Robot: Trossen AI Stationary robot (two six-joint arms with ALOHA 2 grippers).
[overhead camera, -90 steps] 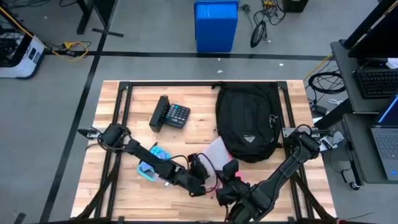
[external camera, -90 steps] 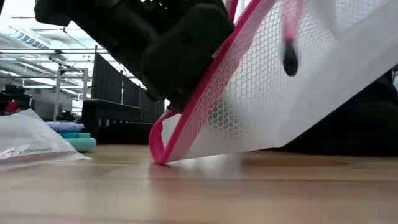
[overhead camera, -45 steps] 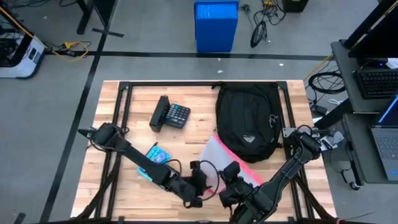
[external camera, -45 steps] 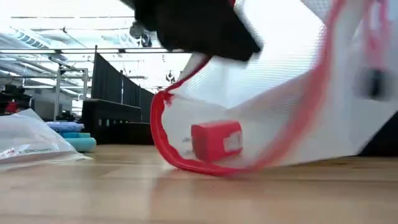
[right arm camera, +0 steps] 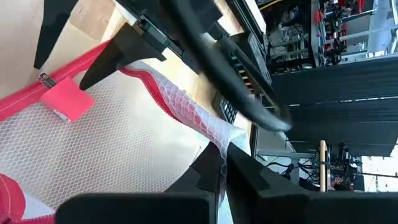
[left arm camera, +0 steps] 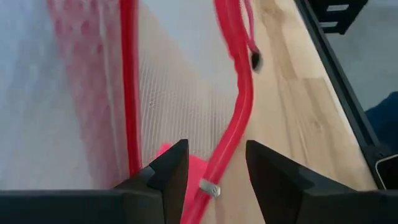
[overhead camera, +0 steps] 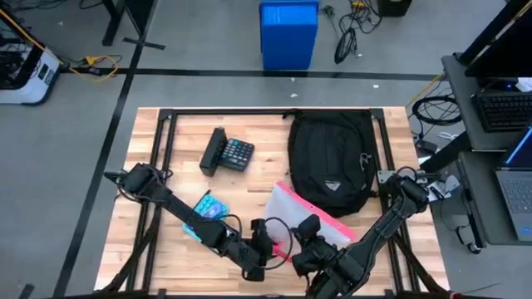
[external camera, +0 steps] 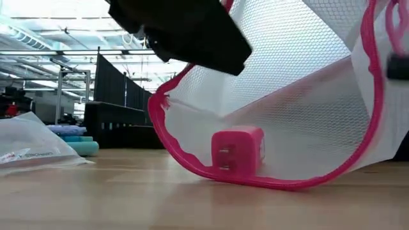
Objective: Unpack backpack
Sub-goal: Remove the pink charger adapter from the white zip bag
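High view: a light wooden desk (overhead camera: 179, 166) on a black frame is seen from above, with both dark arms reaching in from the left and right sides. On the far right part of the desk lies the large black fabric backpack (overhead camera: 331, 162), oval in outline, with a small white triangular patch on the end nearest the arms. Just beside its near end, a white mesh pouch with pink trim (overhead camera: 303, 218) is spread on the wood, touching or all but touching the backpack. A black calculator (overhead camera: 237, 154) with a dark case just beside it lies on the far left part, well apart from the backpack. A small blue packet (overhead camera: 208, 206) lies near the left arm, partly under it.

Low view: the mesh pouch (external camera: 300, 115) is held up with its mouth gaping, and a small pink block-shaped charger (external camera: 238, 151) stands inside it on the bottom fold. A clear plastic bag (external camera: 32, 150) rests on the desk at the left.

The left gripper (left arm camera: 214, 171) is seen at the pouch's pink zip edge; its fingers (left arm camera: 168, 171) are parted, with the trim running between them and not pinched. The right gripper (right arm camera: 222, 163) is closed tightly on the mesh of the pouch, its two fingers (right arm camera: 245, 171) pressed together over the fabric.
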